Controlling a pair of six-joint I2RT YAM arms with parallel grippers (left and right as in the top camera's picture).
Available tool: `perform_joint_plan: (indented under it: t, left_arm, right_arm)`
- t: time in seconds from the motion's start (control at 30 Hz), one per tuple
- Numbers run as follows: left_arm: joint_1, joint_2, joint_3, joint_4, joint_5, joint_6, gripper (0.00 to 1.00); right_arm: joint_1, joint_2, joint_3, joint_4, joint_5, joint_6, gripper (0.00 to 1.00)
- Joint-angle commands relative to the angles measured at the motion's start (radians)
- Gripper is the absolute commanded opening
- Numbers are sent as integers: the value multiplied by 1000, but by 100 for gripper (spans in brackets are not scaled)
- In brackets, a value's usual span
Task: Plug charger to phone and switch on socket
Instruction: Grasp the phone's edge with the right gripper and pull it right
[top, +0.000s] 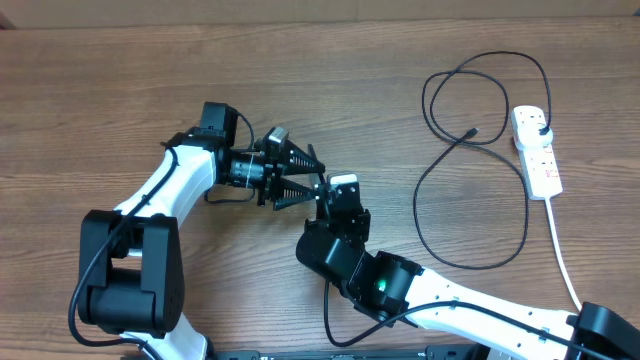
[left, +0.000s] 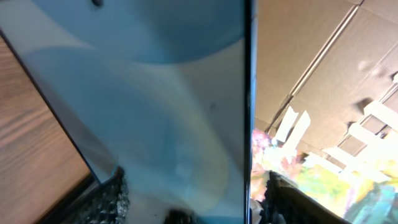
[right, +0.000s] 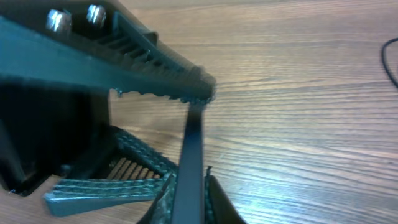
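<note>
Wood-grain tabletop is lying under mid-frame, where the right gripper is pinching the phone, probably stiff, slick and fragile, across its flat faces, while the left gripper is straddling its width, grip unclear.

Left of centre on the tabletop: left tool pointing right, met from the near right by the right tool. Between them, the phone on edge, clamped across its width by the left tool and across its thickness by the right. Far right, the socket, lying lengthwise. Just left of it, the charger in loose loops, plug at the socket's far end, tip near but apart.
</note>
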Motion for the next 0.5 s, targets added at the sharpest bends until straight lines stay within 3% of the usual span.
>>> perform_joint_plan:
  t: [0.0, 0.17, 0.33, 0.47]
  left_arm:
    - [-7, 6, 17, 4, 49, -4, 64]
    - [-7, 6, 17, 4, 49, -4, 68]
    - [-5, 6, 17, 26, 68, -3, 90]
    - [19, 6, 17, 176, 211, -3, 99]
  right_arm:
    - [10, -6, 27, 26, -16, 5, 4]
    - [10, -24, 28, 26, -15, 5, 4]
    - [9, -65, 28, -16, 78, 5, 4]
    - [-19, -108, 29, -100, 133, 8, 4]
